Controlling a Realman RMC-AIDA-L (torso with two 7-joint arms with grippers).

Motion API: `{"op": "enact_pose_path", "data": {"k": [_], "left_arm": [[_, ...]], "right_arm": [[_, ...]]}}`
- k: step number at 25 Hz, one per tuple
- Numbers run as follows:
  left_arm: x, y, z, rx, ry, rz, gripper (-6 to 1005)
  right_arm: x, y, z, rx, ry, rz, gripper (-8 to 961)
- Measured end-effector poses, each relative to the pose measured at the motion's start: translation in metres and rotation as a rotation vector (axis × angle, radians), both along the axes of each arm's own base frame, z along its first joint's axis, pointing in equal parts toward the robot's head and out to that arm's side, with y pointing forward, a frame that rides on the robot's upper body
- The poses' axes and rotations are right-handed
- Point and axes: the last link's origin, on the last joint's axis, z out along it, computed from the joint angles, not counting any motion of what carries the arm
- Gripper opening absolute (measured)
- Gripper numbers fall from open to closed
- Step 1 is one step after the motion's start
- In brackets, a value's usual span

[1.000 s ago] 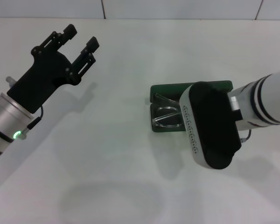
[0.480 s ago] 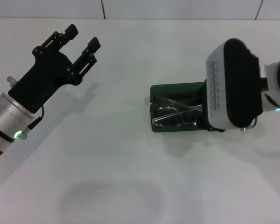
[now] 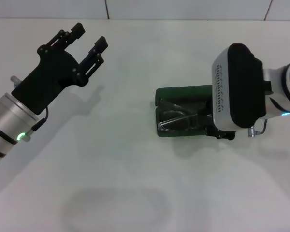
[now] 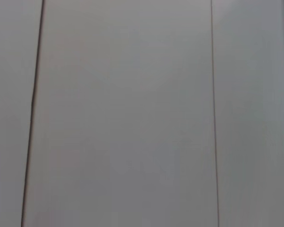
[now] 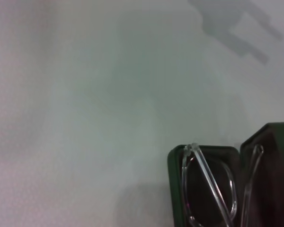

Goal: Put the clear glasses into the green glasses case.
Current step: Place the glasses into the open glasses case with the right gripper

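From the head view I am seeing the green glasses case (image 3: 183, 113) lying open on the white table (image 3: 135, 159), right of centre, its long axis running left to right, with the clear glasses (image 3: 176, 118) sitting inside its near tray and one clear arm slanting up over the hinge line. My right gripper (image 3: 217, 131) is hovering at the case's right end, its housing hiding that end; I cannot tell how its fingers are set. My left gripper (image 3: 88, 40) is hanging far off to the left with its fingers spread, gripping nothing, so the right arm is plainly the nearer one. The left wrist view is giving me only bare wall with two seams. In the right wrist view I am looking at the case's left end, the glasses lying along the tray, one arm propped against the raised lid, which I judge could catch when closing.
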Motion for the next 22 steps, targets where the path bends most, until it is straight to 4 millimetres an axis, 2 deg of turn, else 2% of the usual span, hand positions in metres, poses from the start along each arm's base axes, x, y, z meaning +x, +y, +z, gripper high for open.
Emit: {"op": "enact_pose_path", "data": {"k": [11, 18, 22], "left_arm": [[0.001, 0.001, 0.000, 0.000, 0.000, -0.004, 602], [0.000, 0.000, -0.001, -0.002, 0.001, -0.001, 602], [0.001, 0.000, -0.001, -0.001, 0.001, -0.002, 602]], "right_arm": [[0.001, 0.001, -0.010, -0.023, -0.005, 0.000, 307], [-0.011, -0.003, 0.002, 0.012, 0.035, 0.047, 308], [-0.010, -0.002, -0.005, 0.003, 0.028, 0.055, 308]]}}
